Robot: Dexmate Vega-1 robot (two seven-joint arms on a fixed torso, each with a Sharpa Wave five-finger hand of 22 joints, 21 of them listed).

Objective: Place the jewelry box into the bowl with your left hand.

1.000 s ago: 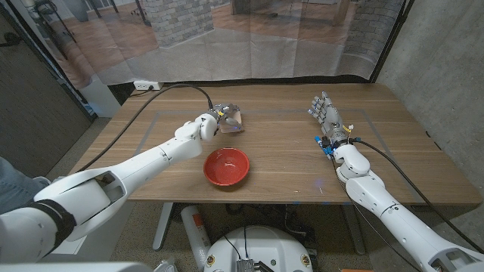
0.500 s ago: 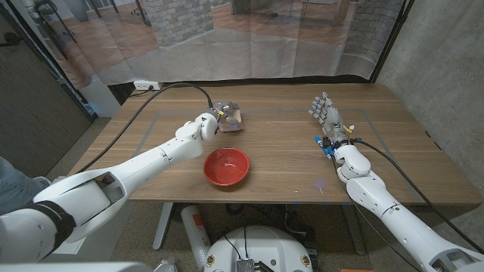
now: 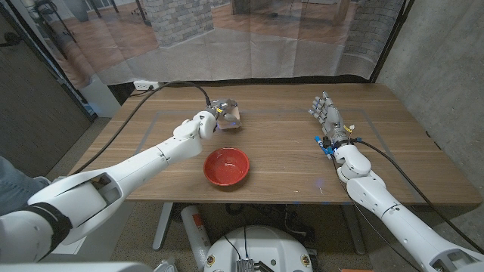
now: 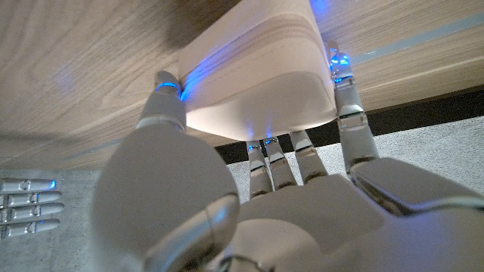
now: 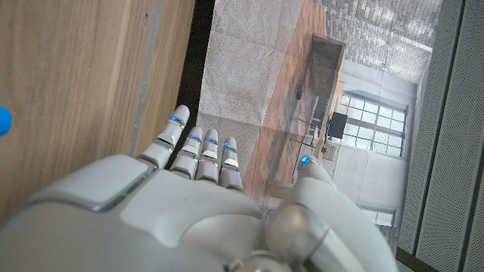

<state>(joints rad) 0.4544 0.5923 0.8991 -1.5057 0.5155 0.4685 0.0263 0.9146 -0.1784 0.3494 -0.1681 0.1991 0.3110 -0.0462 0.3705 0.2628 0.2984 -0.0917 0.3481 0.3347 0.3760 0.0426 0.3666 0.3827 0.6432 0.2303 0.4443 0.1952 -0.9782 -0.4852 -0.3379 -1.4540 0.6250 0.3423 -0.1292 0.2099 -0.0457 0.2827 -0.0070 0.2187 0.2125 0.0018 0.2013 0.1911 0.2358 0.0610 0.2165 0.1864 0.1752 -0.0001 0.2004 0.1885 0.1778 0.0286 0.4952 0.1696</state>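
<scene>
The jewelry box (image 3: 229, 115) sits in the grasp of the left hand (image 3: 208, 125), at the far side of the wooden table (image 3: 287, 151). In the left wrist view the fingers (image 4: 348, 113) wrap one side of the pale box (image 4: 257, 75) and the thumb presses the opposite side, so the hand is closed on it from both flanks. Whether the box has left the tabletop I cannot tell for sure from the head view; it looks slightly tilted in the hand, just above or barely on the wood. Nearer the robot than the hand, and a little toward its right, stands the red bowl (image 3: 226, 166), apart from the box and with nothing in it. Far off on the other side the right hand (image 3: 327, 113) waits with its fingers apart and extended, holding nothing, well away from box and bowl. To my eye the step in hand is the pick-up: the grip looks made, and the carry has yet to happen. The next move calls for raising the box enough to clear the bowl's rim, drawing it back over the red bowl, lowering it inside, and only then loosening the fingers.
</scene>
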